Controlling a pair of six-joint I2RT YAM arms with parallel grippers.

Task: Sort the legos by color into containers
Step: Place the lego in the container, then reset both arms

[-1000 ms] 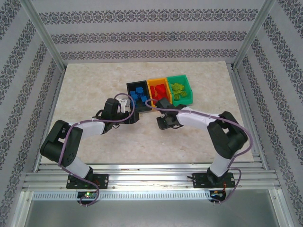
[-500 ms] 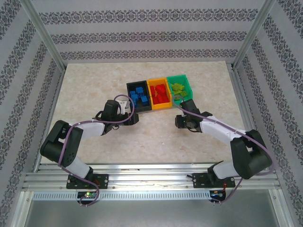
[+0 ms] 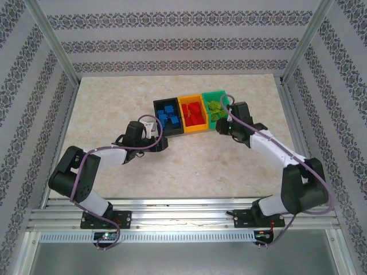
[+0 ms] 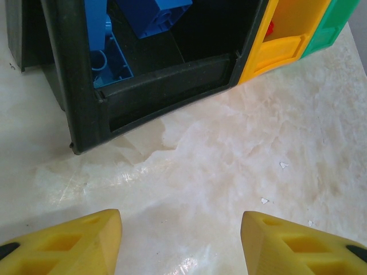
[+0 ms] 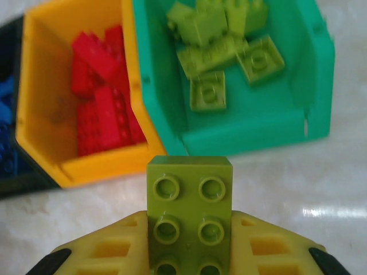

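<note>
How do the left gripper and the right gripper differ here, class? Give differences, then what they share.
The left gripper is open and empty; the right gripper is shut on a lime green brick. The left gripper faces the black bin; the right gripper faces the green bin. Both have yellow fingers and sit just short of the bins.

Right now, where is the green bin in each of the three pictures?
Top external: the green bin sits a little above and right of centre, at the right end of its row.
Left wrist: a sliver of it in the top right corner.
Right wrist: upper right, beyond the lime green lego in the right gripper.
Shared landmark: the orange-yellow bin, right beside it on its left.
</note>
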